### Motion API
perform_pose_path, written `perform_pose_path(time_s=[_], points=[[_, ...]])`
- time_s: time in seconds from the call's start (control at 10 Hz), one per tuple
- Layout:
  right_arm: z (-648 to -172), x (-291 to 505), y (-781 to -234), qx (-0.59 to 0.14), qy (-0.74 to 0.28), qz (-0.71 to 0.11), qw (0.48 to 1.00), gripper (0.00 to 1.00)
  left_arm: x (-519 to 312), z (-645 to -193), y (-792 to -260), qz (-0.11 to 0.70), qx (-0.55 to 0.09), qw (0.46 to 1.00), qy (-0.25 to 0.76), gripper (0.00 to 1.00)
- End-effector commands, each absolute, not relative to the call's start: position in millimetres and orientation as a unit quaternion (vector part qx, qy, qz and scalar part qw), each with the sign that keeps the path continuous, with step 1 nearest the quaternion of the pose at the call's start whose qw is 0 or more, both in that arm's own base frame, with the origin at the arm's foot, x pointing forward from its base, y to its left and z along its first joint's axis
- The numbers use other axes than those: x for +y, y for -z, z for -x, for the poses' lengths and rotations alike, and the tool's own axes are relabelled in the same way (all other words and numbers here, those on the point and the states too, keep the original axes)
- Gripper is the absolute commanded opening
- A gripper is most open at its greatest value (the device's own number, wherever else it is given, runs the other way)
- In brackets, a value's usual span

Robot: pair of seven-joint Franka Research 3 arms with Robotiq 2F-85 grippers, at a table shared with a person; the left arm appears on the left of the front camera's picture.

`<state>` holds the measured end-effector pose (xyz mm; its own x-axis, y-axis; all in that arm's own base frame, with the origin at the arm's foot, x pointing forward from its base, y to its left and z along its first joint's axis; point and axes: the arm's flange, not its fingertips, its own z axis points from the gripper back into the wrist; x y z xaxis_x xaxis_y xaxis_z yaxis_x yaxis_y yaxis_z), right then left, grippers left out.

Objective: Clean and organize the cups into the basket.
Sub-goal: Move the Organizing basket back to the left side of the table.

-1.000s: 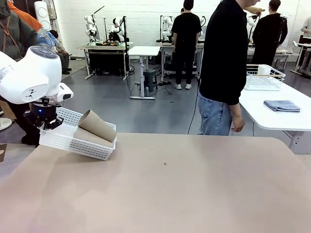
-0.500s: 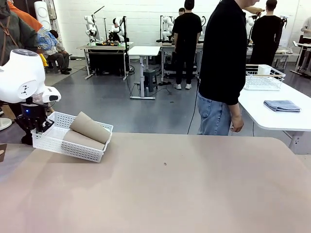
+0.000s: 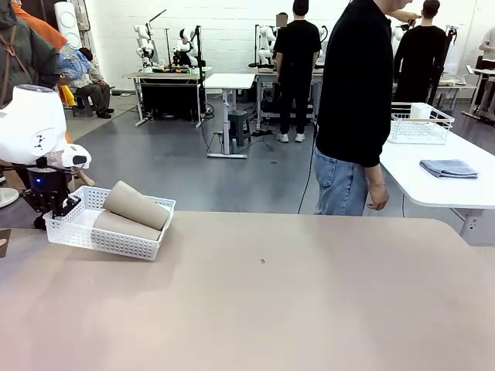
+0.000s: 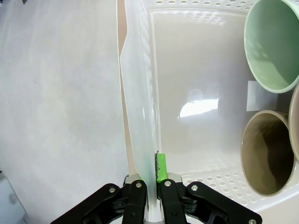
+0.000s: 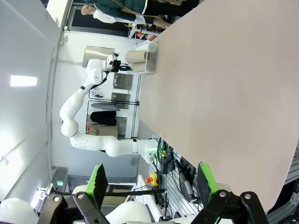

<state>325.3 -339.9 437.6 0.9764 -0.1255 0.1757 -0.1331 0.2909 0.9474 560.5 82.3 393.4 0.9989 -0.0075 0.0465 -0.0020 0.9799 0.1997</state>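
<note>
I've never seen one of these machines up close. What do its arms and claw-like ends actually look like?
Each arm is smooth glossy white with rounded, bulbous joints, like the left arm. Its wrist carries a small black block with a blue light. The left gripper and right gripper are black, with jointed two-finger linkages, visible screws and bright green pads.

Bright, even light; glare inside basket (image 4: 187, 107)
</note>
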Motion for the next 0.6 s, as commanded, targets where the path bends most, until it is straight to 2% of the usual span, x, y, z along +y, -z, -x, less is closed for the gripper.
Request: perform_pose_path(time_s=[0.0, 0.1, 0.3, 0.4, 0.5], points=[[-323.8, -339.2, -438.2, -0.107, -0.004, -0.599, 0.794, 1.00, 85.0, -566.8, -394.6, -0.095, -0.008, 0.995, 0.010, 0.05], [-323.8, -339.2, -438.2, -0.107, -0.004, -0.599, 0.794, 1.00, 85.3, -567.8, -390.8, -0.110, -0.001, 0.994, 0.005, 0.05], [-323.8, -339.2, -438.2, -0.107, -0.004, -0.599, 0.794, 1.00, 87.8, -568.9, -388.2, -0.122, 0.010, 0.992, -0.007, 0.21], [-323.8, -339.2, -438.2, -0.107, -0.004, -0.599, 0.794, 1.00, 83.0, -569.0, -389.6, -0.123, 0.011, 0.992, -0.008, 0.65], [-323.8, -339.2, -438.2, -0.107, -0.004, -0.599, 0.794, 1.00, 82.3, -568.9, -388.5, -0.127, 0.014, 0.992, -0.010, 0.81]])
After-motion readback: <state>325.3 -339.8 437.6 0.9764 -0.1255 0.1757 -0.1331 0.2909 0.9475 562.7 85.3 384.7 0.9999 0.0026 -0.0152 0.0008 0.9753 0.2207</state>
